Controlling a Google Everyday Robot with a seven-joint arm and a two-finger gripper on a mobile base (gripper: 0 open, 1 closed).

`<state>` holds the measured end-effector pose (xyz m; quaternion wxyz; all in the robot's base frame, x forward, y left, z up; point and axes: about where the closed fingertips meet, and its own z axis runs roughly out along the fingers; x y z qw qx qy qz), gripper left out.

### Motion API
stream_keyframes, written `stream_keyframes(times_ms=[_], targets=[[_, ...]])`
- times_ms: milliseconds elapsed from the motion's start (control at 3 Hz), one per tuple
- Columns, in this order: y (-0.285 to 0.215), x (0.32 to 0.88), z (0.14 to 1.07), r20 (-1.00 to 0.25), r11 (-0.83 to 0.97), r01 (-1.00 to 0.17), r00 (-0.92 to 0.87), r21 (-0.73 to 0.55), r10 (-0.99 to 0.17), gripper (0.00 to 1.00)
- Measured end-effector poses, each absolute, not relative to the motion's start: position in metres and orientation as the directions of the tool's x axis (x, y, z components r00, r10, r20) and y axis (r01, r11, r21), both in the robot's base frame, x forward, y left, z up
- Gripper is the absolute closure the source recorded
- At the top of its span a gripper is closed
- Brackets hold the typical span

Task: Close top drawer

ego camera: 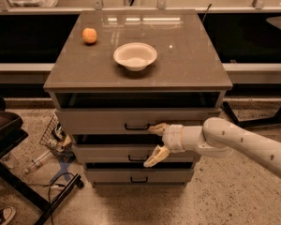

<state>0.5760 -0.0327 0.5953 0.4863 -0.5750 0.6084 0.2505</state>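
Observation:
The top drawer (98,121) of the grey-brown cabinet stands slightly pulled out, with a dark gap above its front panel. Its small dark loop handle (136,126) is at the centre of the panel. My gripper (154,144) comes in from the right on a white arm and sits just right of and below the handle, in front of the drawer fronts. Its tan fingers are spread open, the upper one (157,128) close to the top drawer's front by the handle, the lower one (153,158) in front of the middle drawer. It holds nothing.
On the cabinet top (187,60) sit a white bowl (135,55) and an orange (89,35). Two shorter drawers lie below, the middle one (98,153) and the bottom one (107,176). A dark stand (9,139), wire basket (51,132) and cables lie on the floor at left.

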Motion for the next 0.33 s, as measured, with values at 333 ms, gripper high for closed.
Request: stream_keyframes(times_ms=[333], targets=[[-0.0326,0.5759,0.5953,-0.880,0.213,-0.943,0.134,-0.254,-0.456,0.00]])
